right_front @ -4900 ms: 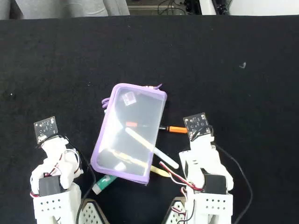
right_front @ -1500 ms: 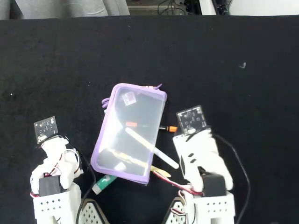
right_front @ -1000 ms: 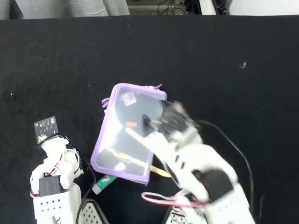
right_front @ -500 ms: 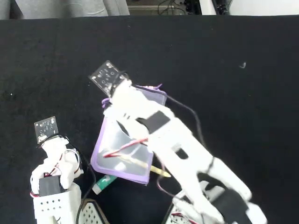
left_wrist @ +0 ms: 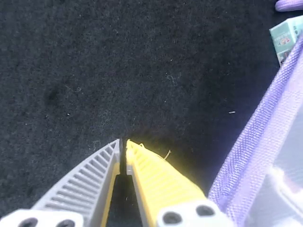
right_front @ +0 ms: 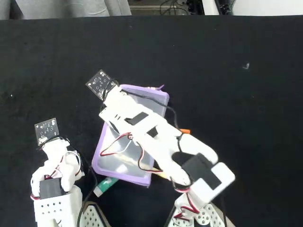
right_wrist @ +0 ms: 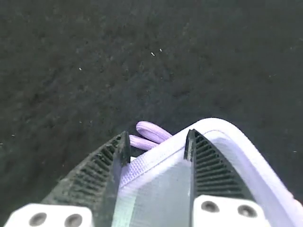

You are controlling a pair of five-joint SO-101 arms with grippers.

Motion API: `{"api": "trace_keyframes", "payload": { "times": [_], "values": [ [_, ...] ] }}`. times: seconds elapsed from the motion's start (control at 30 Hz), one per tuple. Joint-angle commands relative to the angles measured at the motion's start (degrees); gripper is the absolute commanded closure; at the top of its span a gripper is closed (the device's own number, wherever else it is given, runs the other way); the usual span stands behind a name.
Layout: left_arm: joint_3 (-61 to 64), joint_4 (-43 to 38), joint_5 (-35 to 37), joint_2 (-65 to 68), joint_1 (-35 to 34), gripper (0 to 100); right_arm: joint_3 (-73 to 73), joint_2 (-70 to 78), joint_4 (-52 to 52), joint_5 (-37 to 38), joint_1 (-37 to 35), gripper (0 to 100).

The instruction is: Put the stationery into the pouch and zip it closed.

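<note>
At the counter's near-left corner the left end effector (left_wrist: 124, 144) hangs closed and empty. A green-and-white tube (right_front: 105, 186) lies outside the near edge of the clear, purple-edged zip pouch (right_front: 156, 100), mid-counter. The right end effector (right_wrist: 157, 139) straddles the pouch's far-left corner, open, beside a lilac cord loop (right_wrist: 149, 128). This looks like securing the pouch; the next move calls for pinching that corner squarely.

The right arm (right_front: 156, 137) lies across the purple pouch (right_front: 154, 99).

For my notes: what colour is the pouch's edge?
The pouch edge is purple; best seen in the left wrist view.
</note>
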Motion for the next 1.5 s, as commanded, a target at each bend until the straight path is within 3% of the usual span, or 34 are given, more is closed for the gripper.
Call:
{"api": "trace_keyframes", "payload": {
  "times": [0.0, 0.17, 0.43, 0.77, 1.0, 1.3, 1.47],
  "values": [
    [1.5, -0.7, 0.4, -0.2, 0.3, 97, -2.9, 1.2, -2.0, -0.3, -0.4, 81.0],
    [1.5, -0.7, 0.4, -0.2, 0.3, 97, -3.8, 1.0, 8.3, 10.1, -0.5, 81.0],
    [1.5, -0.7, 0.4, -0.2, 0.3, 97, -12.4, -0.6, 39.6, 26.5, 1.4, 81.1],
    [1.5, -0.7, 0.4, -0.2, 0.3, 97, -24.0, -0.8, 60.7, 35.0, 14.9, 81.1],
    [1.5, -0.7, 0.4, -0.2, 0.3, 97, -32.8, -0.4, 62.0, 35.0, 19.0, 81.1],
    [1.5, -0.7, 0.4, -0.2, 0.3, 97, -24.2, -0.4, 46.5, 34.6, 7.0, 81.1],
    [1.5, -0.7, 0.4, -0.2, 0.3, 97, -20.4, -0.3, 42.5, 35.0, 4.7, 81.1]
  ]
}}
